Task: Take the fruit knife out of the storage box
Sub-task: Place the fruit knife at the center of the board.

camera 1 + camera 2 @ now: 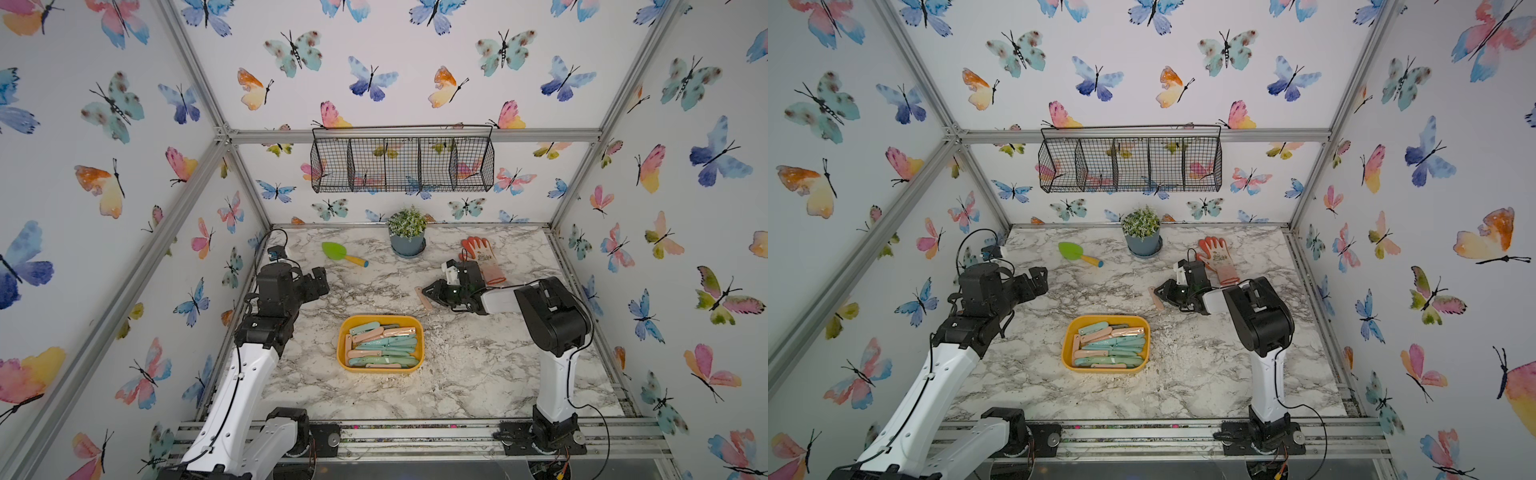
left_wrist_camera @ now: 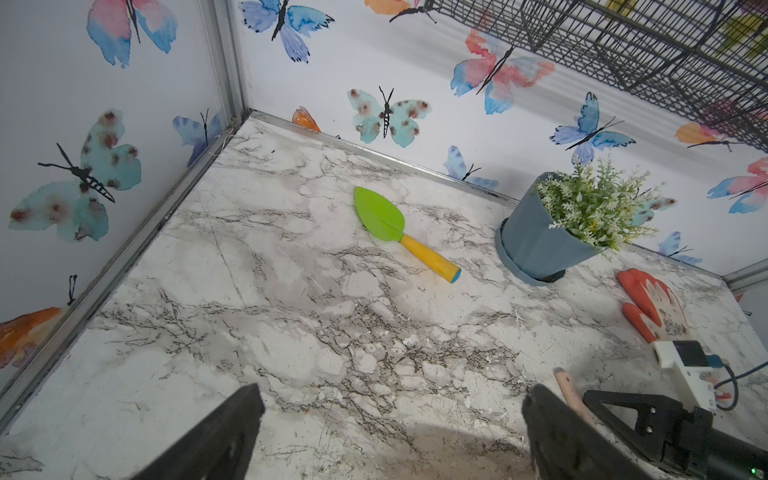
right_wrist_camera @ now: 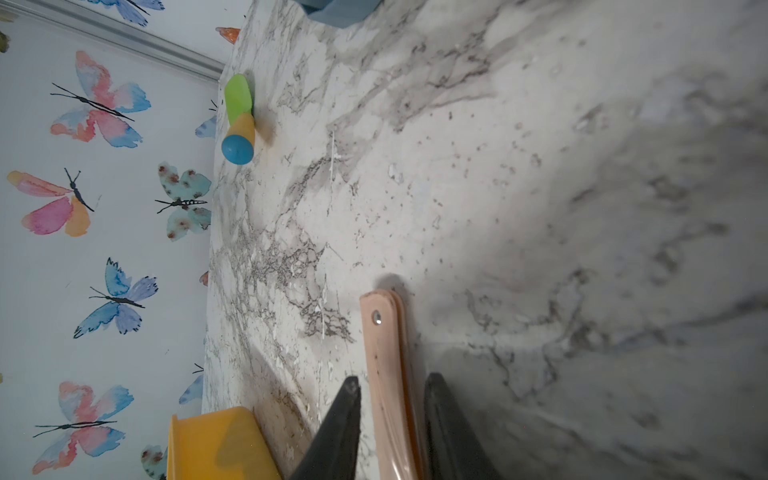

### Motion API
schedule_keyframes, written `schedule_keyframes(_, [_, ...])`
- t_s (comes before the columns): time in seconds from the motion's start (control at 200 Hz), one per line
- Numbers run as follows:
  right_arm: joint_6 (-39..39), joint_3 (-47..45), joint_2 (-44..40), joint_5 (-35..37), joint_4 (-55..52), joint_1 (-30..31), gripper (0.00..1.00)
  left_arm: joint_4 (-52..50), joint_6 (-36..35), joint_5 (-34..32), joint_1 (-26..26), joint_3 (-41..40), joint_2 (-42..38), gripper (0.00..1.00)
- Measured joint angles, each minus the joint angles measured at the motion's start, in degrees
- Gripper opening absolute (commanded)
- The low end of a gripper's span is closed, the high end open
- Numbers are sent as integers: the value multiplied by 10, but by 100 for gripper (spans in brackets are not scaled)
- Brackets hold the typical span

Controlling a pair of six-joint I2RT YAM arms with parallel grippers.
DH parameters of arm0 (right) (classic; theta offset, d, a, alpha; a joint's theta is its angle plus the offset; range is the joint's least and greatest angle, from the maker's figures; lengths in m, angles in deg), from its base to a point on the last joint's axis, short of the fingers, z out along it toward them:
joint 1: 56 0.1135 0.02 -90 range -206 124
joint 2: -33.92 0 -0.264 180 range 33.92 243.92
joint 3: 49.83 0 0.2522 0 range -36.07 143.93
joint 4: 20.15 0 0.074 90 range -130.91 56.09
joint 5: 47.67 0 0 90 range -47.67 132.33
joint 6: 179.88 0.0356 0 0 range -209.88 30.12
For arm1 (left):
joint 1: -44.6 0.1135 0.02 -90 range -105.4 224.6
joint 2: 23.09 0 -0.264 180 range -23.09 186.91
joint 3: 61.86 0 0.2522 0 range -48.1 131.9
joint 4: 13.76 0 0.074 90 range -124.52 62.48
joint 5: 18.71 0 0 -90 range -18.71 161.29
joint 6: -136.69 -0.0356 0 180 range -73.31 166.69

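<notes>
Jaws of right gripper [image 3: 392, 384] slightly apart, straddling pink folded fruit knife [image 3: 384, 353]; thin gap shows beside one finger, no clamp. Fruit knife rests on marble table [image 1: 478, 365], outside storage box [image 1: 380, 370], near it at box's 1 o'clock. Storage box at table centre, packed with teal and pink folded knives [image 1: 382, 345]. Left gripper [image 2: 390, 401] jaws wide apart, nothing between, above table at box's 10 o'clock. Trowel [image 1: 343, 253] at 11, potted plant [image 1: 407, 239] at 12, glove [image 1: 484, 257] at 2.
</notes>
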Motion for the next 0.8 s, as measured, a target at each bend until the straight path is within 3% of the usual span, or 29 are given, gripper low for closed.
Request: schedule_keyframes(0.801, [-9, -56, -48, -12, -14, 0, 38, -2, 0, -5, 0, 0, -5, 98])
